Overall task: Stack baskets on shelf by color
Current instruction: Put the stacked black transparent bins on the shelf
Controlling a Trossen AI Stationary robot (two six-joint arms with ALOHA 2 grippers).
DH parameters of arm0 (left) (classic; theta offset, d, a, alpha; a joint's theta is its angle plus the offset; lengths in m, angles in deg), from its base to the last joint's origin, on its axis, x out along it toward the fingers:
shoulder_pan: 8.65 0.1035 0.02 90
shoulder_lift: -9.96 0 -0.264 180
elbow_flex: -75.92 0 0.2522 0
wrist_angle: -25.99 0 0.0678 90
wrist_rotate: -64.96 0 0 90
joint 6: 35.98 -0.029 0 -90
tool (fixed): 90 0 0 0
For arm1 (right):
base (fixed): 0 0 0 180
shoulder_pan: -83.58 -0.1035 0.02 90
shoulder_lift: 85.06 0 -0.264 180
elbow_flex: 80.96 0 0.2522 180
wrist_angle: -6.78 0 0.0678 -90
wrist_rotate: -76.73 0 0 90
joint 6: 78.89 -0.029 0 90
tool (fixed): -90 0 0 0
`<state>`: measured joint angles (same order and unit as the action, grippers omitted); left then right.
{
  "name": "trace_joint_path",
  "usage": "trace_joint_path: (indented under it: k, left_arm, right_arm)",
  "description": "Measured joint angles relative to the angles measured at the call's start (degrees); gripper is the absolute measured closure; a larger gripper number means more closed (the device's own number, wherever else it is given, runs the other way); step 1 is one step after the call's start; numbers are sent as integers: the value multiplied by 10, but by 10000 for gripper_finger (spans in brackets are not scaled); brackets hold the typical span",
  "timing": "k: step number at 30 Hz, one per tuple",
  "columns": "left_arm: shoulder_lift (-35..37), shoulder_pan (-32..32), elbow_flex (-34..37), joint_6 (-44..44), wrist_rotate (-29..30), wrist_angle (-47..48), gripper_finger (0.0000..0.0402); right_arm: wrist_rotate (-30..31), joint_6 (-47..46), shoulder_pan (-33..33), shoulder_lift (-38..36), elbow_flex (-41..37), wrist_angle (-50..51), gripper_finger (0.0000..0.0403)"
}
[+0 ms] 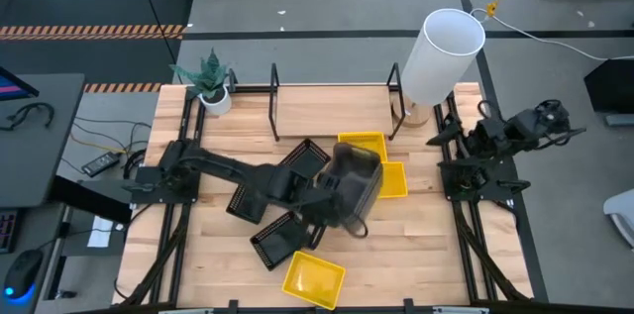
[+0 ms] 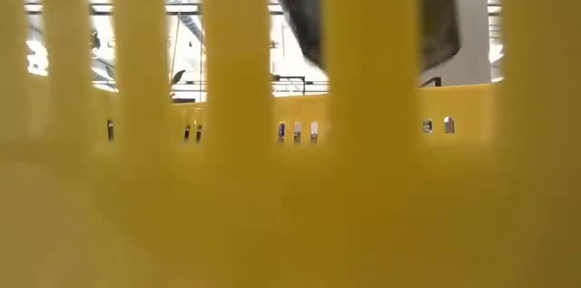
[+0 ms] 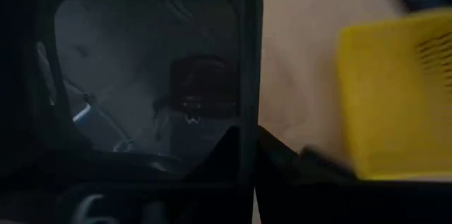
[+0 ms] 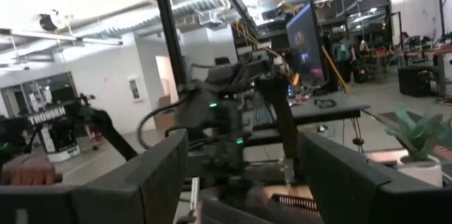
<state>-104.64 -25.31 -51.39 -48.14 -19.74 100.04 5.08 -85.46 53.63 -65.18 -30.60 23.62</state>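
Observation:
In the high view my left gripper (image 1: 330,193) reaches out to the table's middle and is shut on a dark grey basket (image 1: 357,190), which also fills the left wrist view (image 3: 141,75). Two yellow baskets (image 1: 363,146) (image 1: 393,180) lie just beyond it. A third yellow basket (image 1: 312,279) sits at the near edge, shows in the left wrist view and blocks the low view (image 2: 290,188). Three black slatted baskets (image 1: 302,158) (image 1: 248,200) (image 1: 277,242) lie flat around my left arm. The shelf (image 1: 332,106) stands at the far edge. My right gripper (image 1: 444,138) waits open at the right side. My left gripper (image 3: 247,143) holds the dark grey basket by one side wall (image 3: 248,75), with one finger (image 3: 226,150) inside the basket and the other outside. The fingers come from the table's left. The basket hangs tilted and seems lifted off the tabletop, as its dark underside (image 2: 363,6) shows.
A white cylinder lamp (image 1: 441,54) stands at the shelf's right end and a potted plant (image 1: 210,84) at the far left corner. The shelf's black uprights (image 1: 274,101) (image 1: 393,101) rise from the board. Bare wood lies on the near right of the table (image 1: 416,245).

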Motion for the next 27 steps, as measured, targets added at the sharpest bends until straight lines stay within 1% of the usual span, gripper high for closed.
trace_joint_path:
  k: [3,8,11,15,17,21,27]
  left_arm:
    - [-2,33,17,-12,0,10,384]
    - [0,92,16,-56,-10,-8,384]
    - [0,130,16,-79,-13,-6,384]
    - [0,179,16,-80,-32,-5,384]
    - [0,198,16,-80,-31,-4,384]
    - [0,225,16,-80,-32,-4,384]
    - [0,250,16,-84,-33,-3,384]
  right_arm:
    - [0,1,0,-2,-31,-16,133]
    - [0,11,0,-14,-67,-26,133]
    - [0,27,0,-24,-76,-30,133]
    - [0,50,0,-32,-76,-51,133]
    - [-1,61,0,-32,-76,-65,133]
    - [-4,85,0,-30,-76,-75,133]
    - [-4,115,0,-30,-76,-87,133]
